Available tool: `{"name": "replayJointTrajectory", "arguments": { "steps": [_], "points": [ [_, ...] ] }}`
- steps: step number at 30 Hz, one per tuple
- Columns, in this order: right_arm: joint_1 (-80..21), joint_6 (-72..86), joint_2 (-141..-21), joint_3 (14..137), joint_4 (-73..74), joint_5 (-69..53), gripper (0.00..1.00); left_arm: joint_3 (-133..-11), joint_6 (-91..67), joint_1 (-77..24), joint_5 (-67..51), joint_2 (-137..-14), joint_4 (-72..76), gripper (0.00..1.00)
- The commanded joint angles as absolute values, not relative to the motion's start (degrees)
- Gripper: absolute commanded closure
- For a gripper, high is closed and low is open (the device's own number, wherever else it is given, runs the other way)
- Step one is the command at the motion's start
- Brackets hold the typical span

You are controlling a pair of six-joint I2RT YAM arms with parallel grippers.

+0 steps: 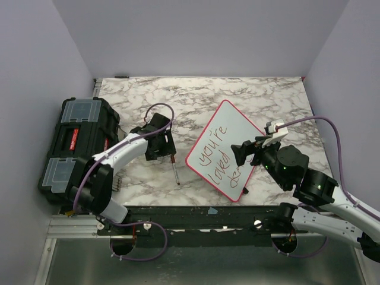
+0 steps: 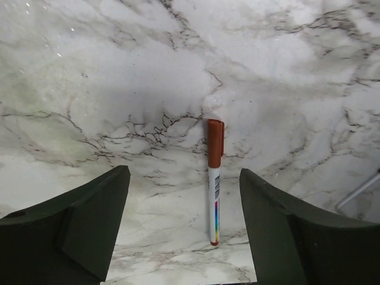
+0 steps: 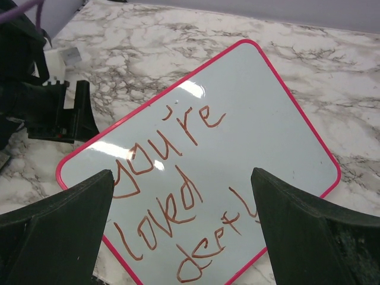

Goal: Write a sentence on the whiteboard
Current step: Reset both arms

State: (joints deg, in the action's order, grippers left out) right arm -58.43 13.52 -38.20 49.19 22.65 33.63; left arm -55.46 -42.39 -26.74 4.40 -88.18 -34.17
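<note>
Lying beside the whiteboard (image 1: 234, 127), capped marker (image 1: 176, 172)

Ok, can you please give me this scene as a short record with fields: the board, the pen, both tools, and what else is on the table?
whiteboard: flat on the marble table, turned at an angle, pink frame
writing: "you're loved" plus a third, unclear word, red-brown ink
marker: capped, lying on the table, left of the whiteboard and apart from it in the top view
left tool: open; marker lies below its fingers, not gripped
right tool: open, empty, over the whiteboard
toolbox: black, at the table's left edge
</note>
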Motion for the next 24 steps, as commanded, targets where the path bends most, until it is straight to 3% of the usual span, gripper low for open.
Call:
{"name": "replayJointTrajectory", "arguments": {
  "steps": [1, 3, 17, 24],
  "points": [
    [-58.6, 14.4, -37.7, 50.5, 25.2, 35.3, 0.00, -56.2, -39.0, -26.9, 8.1, -80.3, -36.2, 0.18],
    [-58.6, 14.8, -37.7, 51.0, 26.0, 35.3, 0.00, -56.7, -37.7, -26.9, 9.6, -77.7, -37.7, 0.02],
    [-58.6, 24.9, -35.1, 51.9, 31.2, 35.0, 0.00, -59.9, -28.0, -26.8, 12.3, -54.8, -47.6, 0.02],
    [-58.6, 28.8, -32.0, 52.1, 36.0, 35.5, 0.00, -51.0, -24.0, -26.8, 12.4, -38.5, -43.0, 0.02]
  ]
}}
